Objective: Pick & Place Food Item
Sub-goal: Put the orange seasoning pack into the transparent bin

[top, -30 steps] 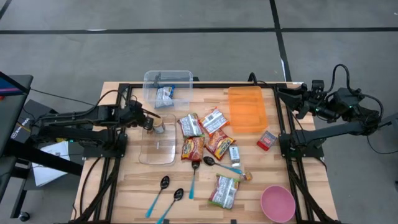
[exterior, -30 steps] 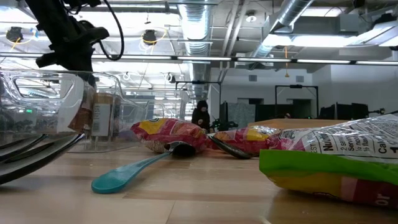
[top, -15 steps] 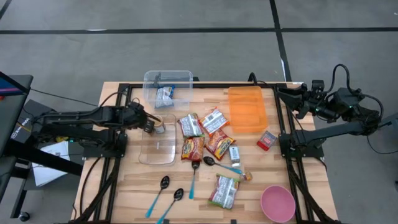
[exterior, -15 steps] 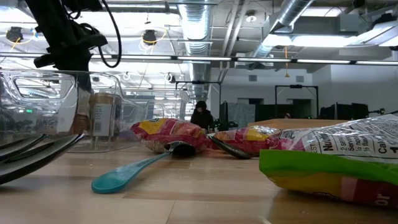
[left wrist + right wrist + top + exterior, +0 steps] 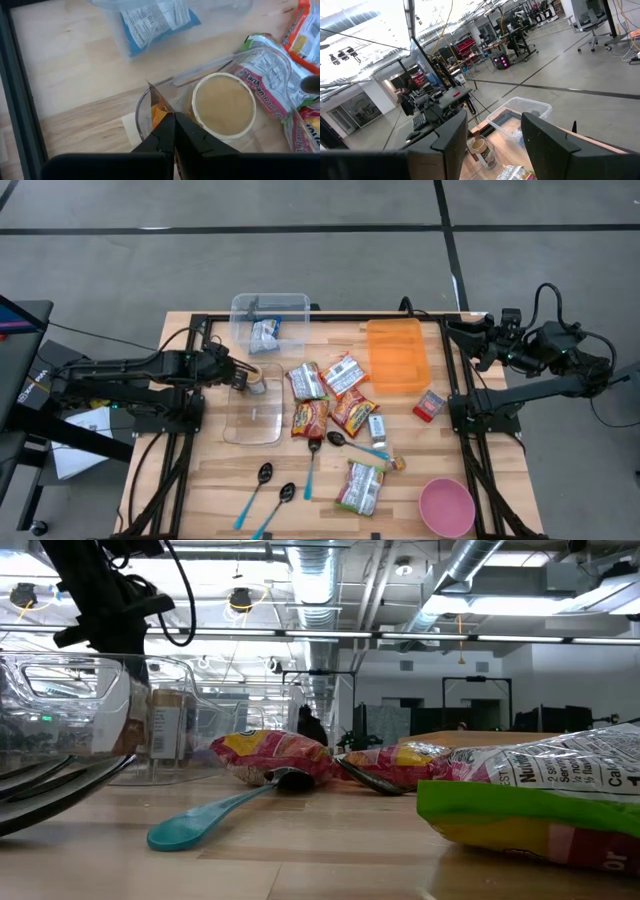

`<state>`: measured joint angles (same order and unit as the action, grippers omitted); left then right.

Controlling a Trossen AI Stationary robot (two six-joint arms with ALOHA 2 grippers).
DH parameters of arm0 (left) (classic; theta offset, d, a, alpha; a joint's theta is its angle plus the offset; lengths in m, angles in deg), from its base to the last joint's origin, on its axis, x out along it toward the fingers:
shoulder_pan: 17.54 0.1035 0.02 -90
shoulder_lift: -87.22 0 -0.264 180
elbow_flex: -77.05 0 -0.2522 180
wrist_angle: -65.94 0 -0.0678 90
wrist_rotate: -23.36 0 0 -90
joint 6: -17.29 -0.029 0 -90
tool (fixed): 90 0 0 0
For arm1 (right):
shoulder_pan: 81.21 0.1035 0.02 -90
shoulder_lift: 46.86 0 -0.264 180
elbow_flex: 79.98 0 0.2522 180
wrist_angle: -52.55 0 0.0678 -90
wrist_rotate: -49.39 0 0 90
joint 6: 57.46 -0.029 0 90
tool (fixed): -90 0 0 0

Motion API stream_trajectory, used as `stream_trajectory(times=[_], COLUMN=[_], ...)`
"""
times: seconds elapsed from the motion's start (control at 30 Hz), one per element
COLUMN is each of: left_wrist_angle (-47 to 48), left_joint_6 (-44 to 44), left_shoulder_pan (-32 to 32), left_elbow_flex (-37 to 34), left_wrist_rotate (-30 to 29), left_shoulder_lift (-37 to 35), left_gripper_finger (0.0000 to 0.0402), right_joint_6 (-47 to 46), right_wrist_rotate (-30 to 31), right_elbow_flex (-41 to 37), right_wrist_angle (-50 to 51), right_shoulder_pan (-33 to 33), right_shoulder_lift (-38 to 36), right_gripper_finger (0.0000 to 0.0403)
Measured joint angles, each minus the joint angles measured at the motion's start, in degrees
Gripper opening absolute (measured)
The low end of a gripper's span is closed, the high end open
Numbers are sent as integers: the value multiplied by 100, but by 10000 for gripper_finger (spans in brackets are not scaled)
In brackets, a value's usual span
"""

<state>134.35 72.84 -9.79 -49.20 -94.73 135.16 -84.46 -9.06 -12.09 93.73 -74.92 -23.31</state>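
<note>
Now my left gripper sits beside the jar, fingers pressed together on a snack packet, perhaps nudging it. Far from the jar, my right gripper waits, partly open.

Snack bag cut off at frame edge

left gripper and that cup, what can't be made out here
- Left gripper fingers pinch a snack packet; how firmly, unclear.
- Cup contents: its closed tan top hides them, left wrist view.
- Cup label: blurred through a clear tub, low view.
- Packet print: too small, high view.
</note>
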Motion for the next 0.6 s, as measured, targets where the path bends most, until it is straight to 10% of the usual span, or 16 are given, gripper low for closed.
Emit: stream_trajectory(times=[0.6], left_wrist_angle=[-103], left_joint_6=[-115], left_shoulder_pan=[-13], left_elbow_flex=[0], left_wrist_rotate=[37], left_shoulder_lift=[428], left_gripper_finger=[0], right_joint_6=[2], right_wrist_rotate=[0], right_elbow_flex=[0], right_wrist_angle=[61], right_shoulder_pan=[0], right_shoulder_lift=[2], right_gripper_finger=[180])
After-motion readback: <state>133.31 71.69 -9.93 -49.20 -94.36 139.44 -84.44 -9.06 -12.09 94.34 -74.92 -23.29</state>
